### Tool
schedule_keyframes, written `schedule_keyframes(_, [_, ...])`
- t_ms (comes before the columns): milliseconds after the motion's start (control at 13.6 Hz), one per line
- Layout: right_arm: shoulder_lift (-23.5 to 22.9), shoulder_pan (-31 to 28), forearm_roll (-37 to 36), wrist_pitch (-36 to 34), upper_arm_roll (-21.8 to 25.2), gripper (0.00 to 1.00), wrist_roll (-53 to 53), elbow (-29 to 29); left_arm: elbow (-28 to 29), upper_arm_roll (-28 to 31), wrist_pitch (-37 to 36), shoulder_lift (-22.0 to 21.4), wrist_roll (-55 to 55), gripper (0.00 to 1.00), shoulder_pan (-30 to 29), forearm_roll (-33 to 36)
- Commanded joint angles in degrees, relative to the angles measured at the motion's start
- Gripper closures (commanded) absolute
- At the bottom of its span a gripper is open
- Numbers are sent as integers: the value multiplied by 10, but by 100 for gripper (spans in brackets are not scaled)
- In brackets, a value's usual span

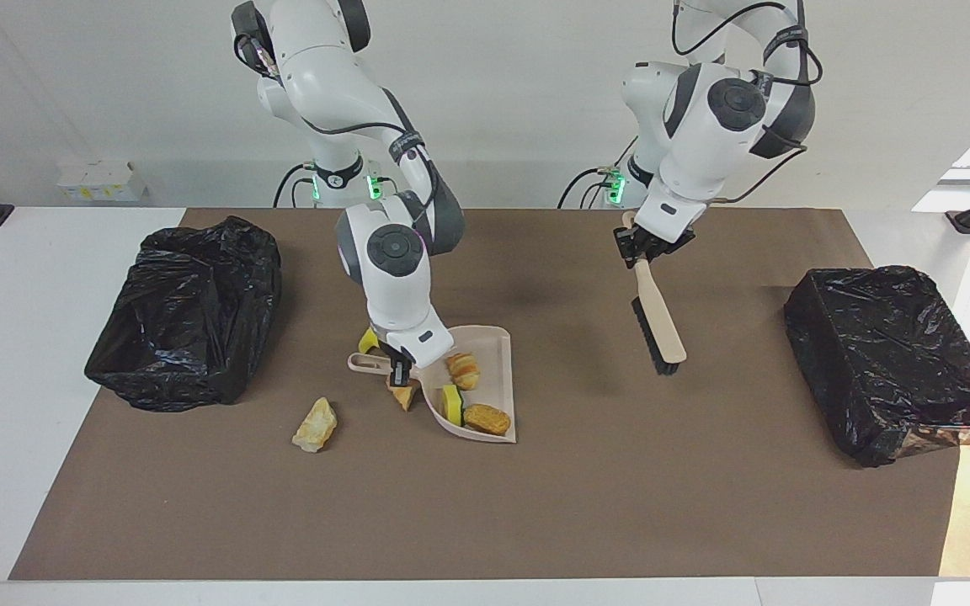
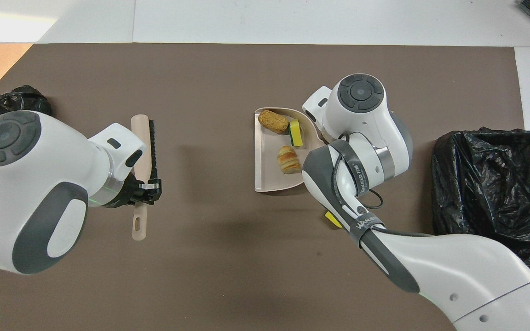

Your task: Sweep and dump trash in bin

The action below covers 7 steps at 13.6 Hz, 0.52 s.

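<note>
Lying in our pale plastic dustpan (image 1: 492,353) are three trash lumps (image 1: 461,369); our right tool (image 1: 399,368) grips its handle, while our left tool (image 1: 643,250) holds the wooden brush (image 1: 660,324) raised over the bench (image 1: 704,471).

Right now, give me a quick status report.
Left gripper shut on wooden brush, raised. Right gripper shut on pale plastic dustpan handle. Three trash lumps in pan; pale chunk loose on mat.

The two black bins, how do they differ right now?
The bin at the right arm's end stands upright with its bag crumpled and its mouth open upward; the bin at the left arm's end looks tipped, its bag smoother. The dustpan lies closer to the first. Both are lined with black plastic.
</note>
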<state>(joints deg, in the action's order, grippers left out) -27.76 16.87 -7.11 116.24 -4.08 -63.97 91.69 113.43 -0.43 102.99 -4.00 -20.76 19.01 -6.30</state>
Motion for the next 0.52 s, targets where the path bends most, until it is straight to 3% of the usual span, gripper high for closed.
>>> schedule_keyframes(0, [12,-8,17,14,-5,100,-18,9,5,-7,-9,-11,14,100,-4,1])
schedule_keyframes(443, [52,-6,42,0,-4,100,-13,10,121,-13,34,-81,4,100,13,-2])
